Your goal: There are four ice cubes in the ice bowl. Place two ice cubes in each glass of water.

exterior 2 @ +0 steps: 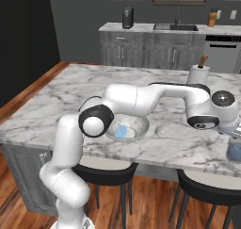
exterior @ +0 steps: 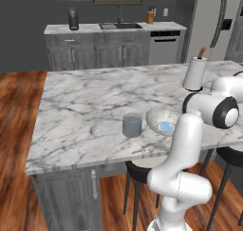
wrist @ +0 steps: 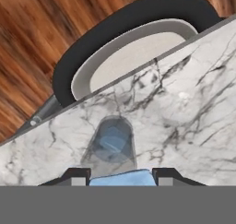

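My gripper [wrist: 120, 176] is shut on a light blue ice cube [wrist: 120, 179] that sits between its two fingertips. Straight below it stands a glass of water [wrist: 112, 147] with another ice cube [wrist: 110, 142] inside. In the right base view this glass [exterior 2: 234, 151] is at the island's front right edge, under the gripper [exterior 2: 231, 133]. The ice bowl [exterior 2: 141, 124] lies mid-counter with pale blue ice [exterior 2: 123, 130] in it. In the left base view the bowl [exterior: 154, 116] holds a cube [exterior: 166, 126], and a second glass [exterior: 132, 125] stands just left of it.
A tall white cylinder with a brown tip [exterior: 195, 73] stands behind the bowl. Black round stools [wrist: 133, 57] sit under the island's front edge, close beside the right glass. My own arm arches over the bowl. A back counter with a sink [exterior: 118, 25] lies across the room.
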